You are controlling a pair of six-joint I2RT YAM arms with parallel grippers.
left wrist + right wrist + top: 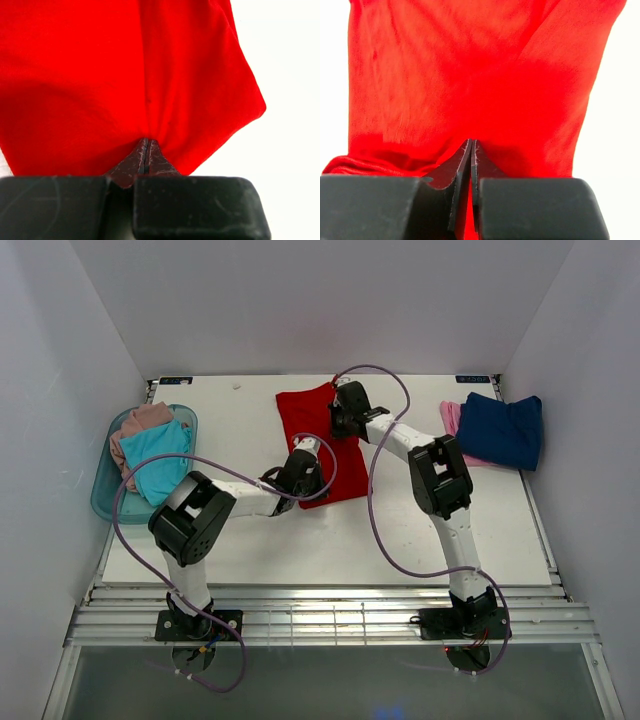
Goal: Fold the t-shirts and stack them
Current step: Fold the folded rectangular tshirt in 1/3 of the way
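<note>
Pinching red t-shirt (305, 420) at its near edge with left gripper (145, 145), at its middle with right gripper (471, 145), both clenched on cloth.

Red t-shirt (312, 425) flat on table (300, 540)

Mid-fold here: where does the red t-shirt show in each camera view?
Top external: red t-shirt lies centre, toward the back.
Left wrist: fills the upper left, pinched by the left gripper.
Right wrist: fills most of the frame, pinched by the right gripper.
Shared landmark: the white table beside the cloth.
</note>
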